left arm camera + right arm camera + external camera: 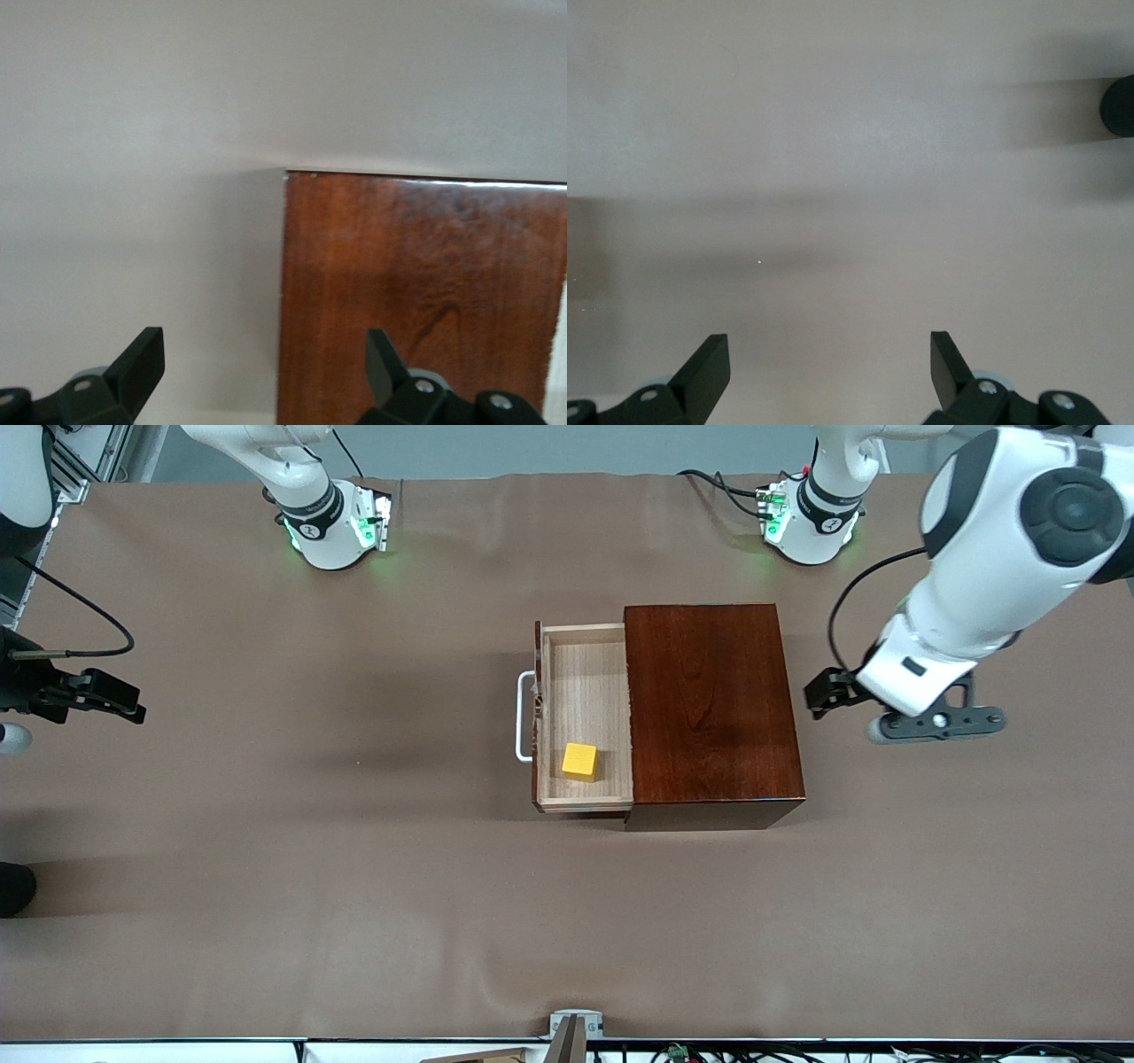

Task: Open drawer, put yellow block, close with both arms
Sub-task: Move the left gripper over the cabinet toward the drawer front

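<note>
yellow block [579, 761]: sitting inside the pulled-out drawer, in the corner nearest the front camera and close to the handle end. Nothing is touching it.

drawer [585, 657]: wide open, so the light-wood tray sticks out of the box toward the right arm's end of the bench. Its white handle [524, 716] is on the outer face, and the tray floor farther up from the block is bare.

wooden box [709, 704]: glossy dark reddish-brown, roughly mid-bench, a bit toward the left arm's end. In the left wrist view one of its edges and a shiny face [416, 283] fill part of the shot.

bench [292, 841]: covered in a plain brown sheet with a few soft creases.

left pincer [266, 365]: up in the air over the bench just beside the box, at the end away from the handle. Fingers are spread well apart with nothing between them.

right pincer [829, 363]: way out at the right arm's end, hovering over bare brown sheet, well apart from the drawer. Fingers [707, 365] also spread wide, carrying nothing.
</note>
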### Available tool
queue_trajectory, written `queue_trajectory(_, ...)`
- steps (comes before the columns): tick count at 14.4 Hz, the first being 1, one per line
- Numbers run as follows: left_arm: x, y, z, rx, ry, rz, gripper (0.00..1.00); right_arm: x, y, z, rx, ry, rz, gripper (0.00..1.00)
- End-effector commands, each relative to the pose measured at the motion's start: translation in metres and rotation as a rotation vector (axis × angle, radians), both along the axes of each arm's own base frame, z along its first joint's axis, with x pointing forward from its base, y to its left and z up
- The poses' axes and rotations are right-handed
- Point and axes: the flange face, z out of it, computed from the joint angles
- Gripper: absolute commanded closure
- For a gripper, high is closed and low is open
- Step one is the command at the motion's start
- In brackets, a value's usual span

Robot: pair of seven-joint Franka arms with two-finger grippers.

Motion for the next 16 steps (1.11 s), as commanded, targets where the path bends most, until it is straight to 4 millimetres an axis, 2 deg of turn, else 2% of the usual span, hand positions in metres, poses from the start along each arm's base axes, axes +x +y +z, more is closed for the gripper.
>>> queue_trajectory(1,0.0,-0.025,0.004,-0.009,-0.005,0.031,0.0,-0.006,0.0,0.008,-0.014,-0.003,-0.004,0.0)
queue_trajectory(5,-0.012,-0.074,-0.011,0.009,0.008,0.054,0.0,-0.006,0.0,0.008,-0.014,-0.003,-0.004,0.0)
queue_trajectory(8,-0.014,-0.111,-0.019,0.025,-0.005,0.083,0.0,-0.006,0.001,0.008,-0.014,-0.003,-0.002,0.0)
queue_trajectory(13,-0.016,-0.127,-0.027,0.045,-0.008,0.094,0.0,-0.006,0.001,0.007,-0.014,-0.001,-0.002,0.0)
queue_trajectory(16,-0.017,-0.151,-0.03,0.033,-0.014,0.133,0.0,-0.006,0.001,0.007,-0.014,-0.001,-0.002,0.0)
